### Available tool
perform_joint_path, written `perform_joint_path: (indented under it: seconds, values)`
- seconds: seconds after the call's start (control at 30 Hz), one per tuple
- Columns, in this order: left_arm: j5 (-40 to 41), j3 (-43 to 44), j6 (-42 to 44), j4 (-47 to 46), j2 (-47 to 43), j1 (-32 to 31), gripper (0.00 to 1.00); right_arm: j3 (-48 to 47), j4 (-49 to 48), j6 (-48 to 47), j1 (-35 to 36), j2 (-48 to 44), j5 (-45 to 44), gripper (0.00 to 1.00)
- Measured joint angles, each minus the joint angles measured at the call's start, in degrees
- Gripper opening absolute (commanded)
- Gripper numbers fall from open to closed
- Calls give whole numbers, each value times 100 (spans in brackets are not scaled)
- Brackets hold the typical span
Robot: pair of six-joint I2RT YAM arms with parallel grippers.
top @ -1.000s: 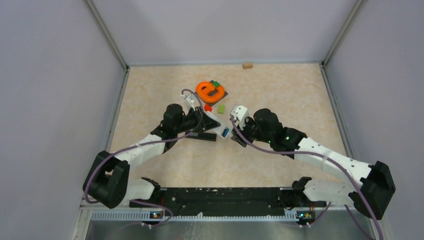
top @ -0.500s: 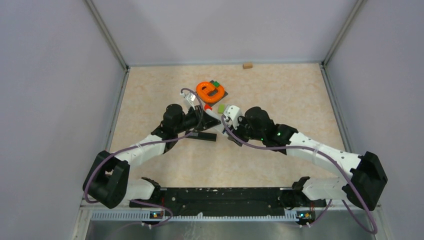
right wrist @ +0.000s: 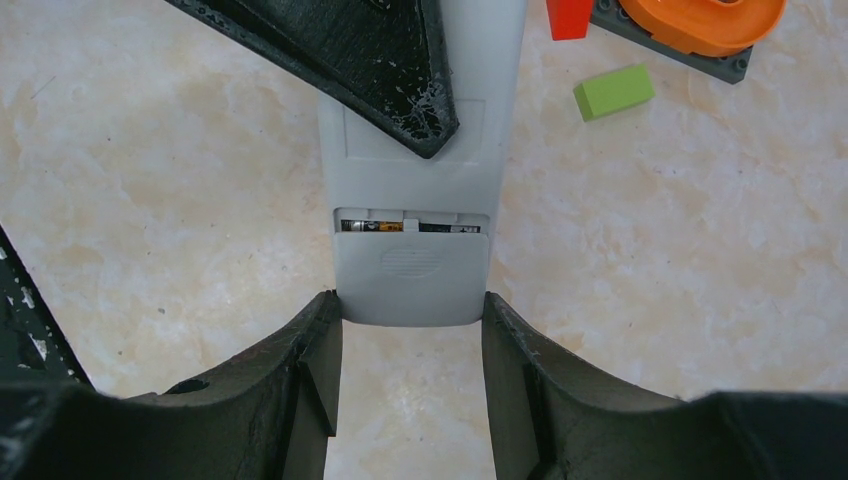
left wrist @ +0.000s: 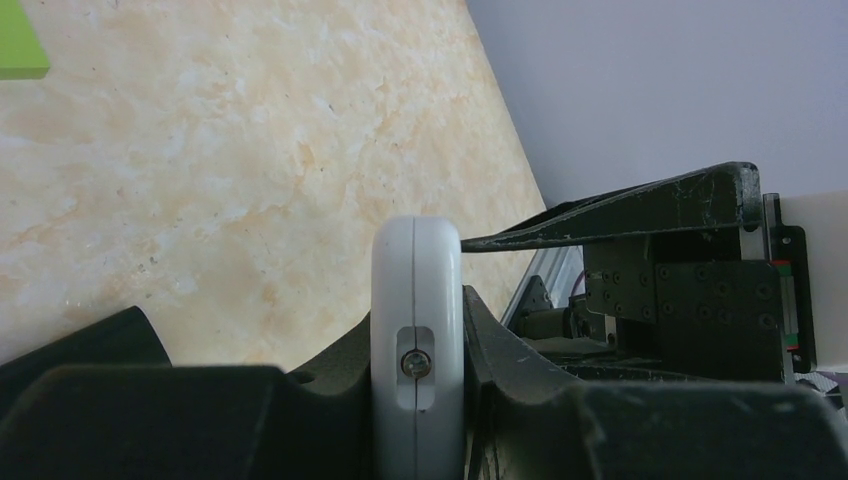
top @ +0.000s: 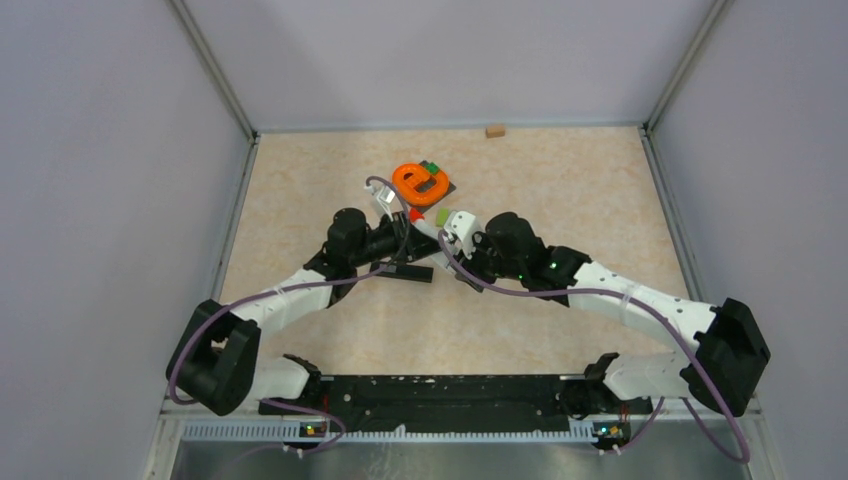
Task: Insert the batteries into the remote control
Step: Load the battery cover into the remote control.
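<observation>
White remote (right wrist: 414, 190) above the middle of the tabletop (right wrist: 150, 180), back face up in the right wrist view. Batteries (right wrist: 410, 226) inside it, visible only as a thin strip through the gap above the ribbed cover (right wrist: 410, 268); colours too small to tell. Edge-on in the left wrist view, clamped across its thickness by the left end effector (left wrist: 417, 345), one black finger (right wrist: 370, 50) lying over the back face. Near end of the remote sitting between the tips of the right end effector (right wrist: 411, 300), fingertips (right wrist: 320, 340) right at both bottom corners; squeezing or merely touching, cannot tell. Lifted clear of the tabletop. Beyond the remote's far end: red block (right wrist: 568, 15), green block (right wrist: 614, 91) lying apart on the tabletop, orange ring (right wrist: 715, 20) on a dark grey plate (right wrist: 640, 28). Small tan block (top: 494, 130) well apart at the far edge.
</observation>
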State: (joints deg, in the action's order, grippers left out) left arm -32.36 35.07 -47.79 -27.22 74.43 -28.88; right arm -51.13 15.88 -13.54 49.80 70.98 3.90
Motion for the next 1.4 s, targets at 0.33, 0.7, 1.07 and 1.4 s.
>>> perform_joint_path:
  seconds: [0.33,0.7,1.07,1.4]
  values:
    - [-42,0,22,-31,22,-11,0,-22,7,-37,7,57,-22,36]
    - [-105,0,107,-92,39,-11,0,-37,-9,-37,9,92,-20,36]
    - [-83,0,168,-142,160,-11,0,-354,258,94,11,444,-118,36]
    - [-57,0,142,-125,199,-22,0,-455,365,260,31,562,-192,36]
